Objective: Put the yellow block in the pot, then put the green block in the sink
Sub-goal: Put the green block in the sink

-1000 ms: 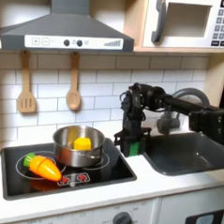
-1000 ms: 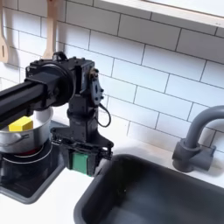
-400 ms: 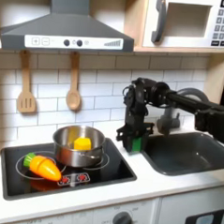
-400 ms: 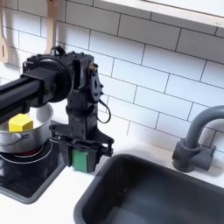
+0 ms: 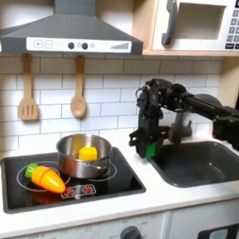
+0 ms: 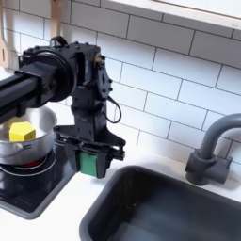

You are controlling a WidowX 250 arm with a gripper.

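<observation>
A toy kitchen with white tile walls. A black robot arm reaches in from the first exterior view's right, its hand pointing straight down and closed around the green block. In the second exterior view the hand grips the green block between its two black fingers, holding it above the table just beside the far left corner of the sink. The block is lifted clear of the surface.

The sink is a dark grey basin set into the table on the first exterior view's right, with an arched grey faucet behind it.

On the black stove at the first exterior view's left stands the shiny steel pot, and the yellow block lies inside it. In the second exterior view the pot shows at the left edge with the yellow block in it.

An orange toy carrot lies on the stove in front of the pot. A wooden spatula and a wooden spoon hang on the wall.
</observation>
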